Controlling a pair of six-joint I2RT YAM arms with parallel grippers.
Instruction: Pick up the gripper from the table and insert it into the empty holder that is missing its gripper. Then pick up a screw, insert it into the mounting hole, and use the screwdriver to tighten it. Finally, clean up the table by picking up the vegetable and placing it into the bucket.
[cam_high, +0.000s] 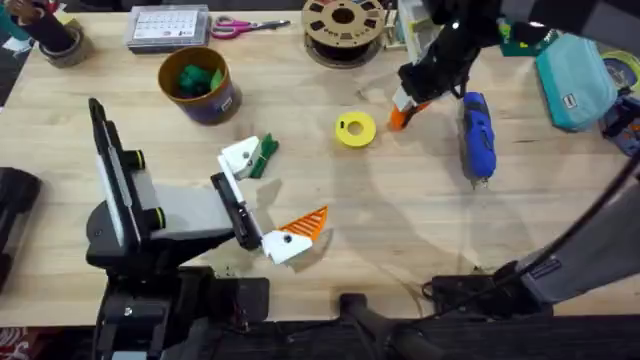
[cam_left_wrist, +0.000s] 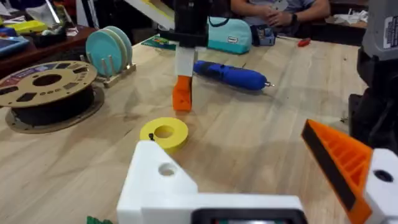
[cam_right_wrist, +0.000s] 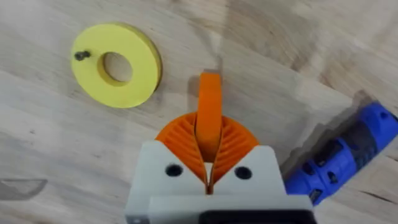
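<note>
My right gripper (cam_high: 405, 103) (cam_right_wrist: 209, 148) is shut on the small orange gripper (cam_high: 398, 118) (cam_right_wrist: 209, 112) (cam_left_wrist: 182, 93), held upright at the table surface right of the yellow disc (cam_high: 354, 129) (cam_right_wrist: 116, 64). A dark screw (cam_right_wrist: 81, 55) lies on that disc. The blue screwdriver (cam_high: 478, 135) (cam_left_wrist: 230, 74) lies just right of them. My left gripper (cam_high: 270, 195) (cam_left_wrist: 233, 140) is open; one finger is the bare white holder (cam_high: 240, 157) (cam_left_wrist: 163, 180), the other carries an orange ribbed pad (cam_high: 305, 222) (cam_left_wrist: 342, 158). The green vegetable (cam_high: 266, 153) lies against the holder. The bucket (cam_high: 226, 104) stands back left with green lumps inside.
A brown filament spool (cam_high: 343, 25) (cam_left_wrist: 46, 87), scissors (cam_high: 245, 25) and a flat box (cam_high: 168, 27) line the far edge. A teal pouch (cam_high: 575, 65) sits at the far right. A rack of teal discs (cam_left_wrist: 109, 46) stands behind the spool.
</note>
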